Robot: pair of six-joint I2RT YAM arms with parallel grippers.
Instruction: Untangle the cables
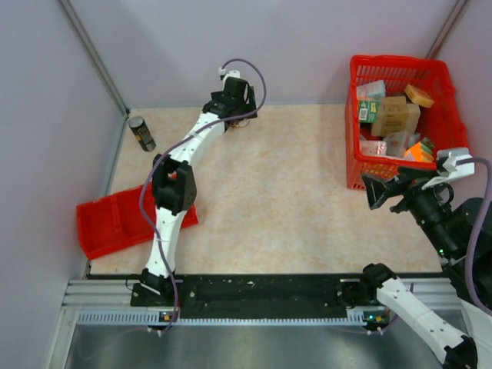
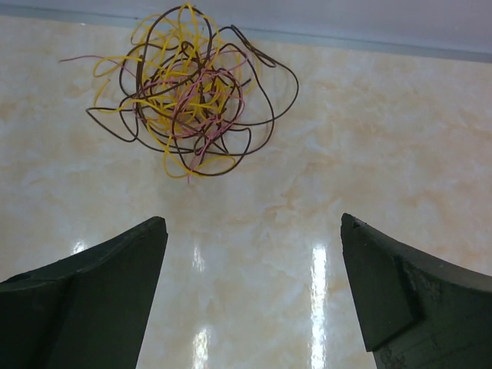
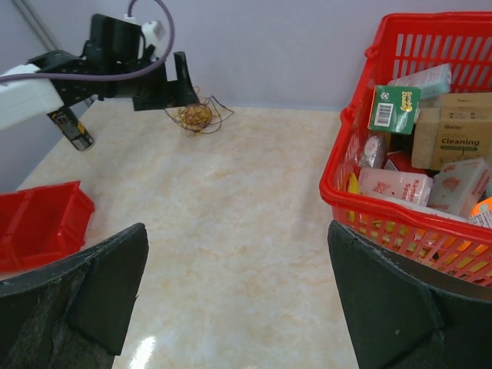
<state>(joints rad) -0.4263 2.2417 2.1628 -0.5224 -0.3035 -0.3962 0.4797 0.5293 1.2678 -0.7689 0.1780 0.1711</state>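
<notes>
the cables (image 2: 188, 92) are sitting in a loose yellow, brown and pinkish knot on the table (image 2: 323, 177), right up by the back wall (image 2: 307, 15). the left pincer (image 2: 254, 231) is hovering just short of them, spread wide and gripping nothing. in its own camera the knot is lying ahead of the gap and a bit to the left, not touching it. the right pincer (image 3: 238, 238) is also gaping wide and empty, hanging beside the red basket (image 3: 346, 204), well apart from the cables.
</notes>
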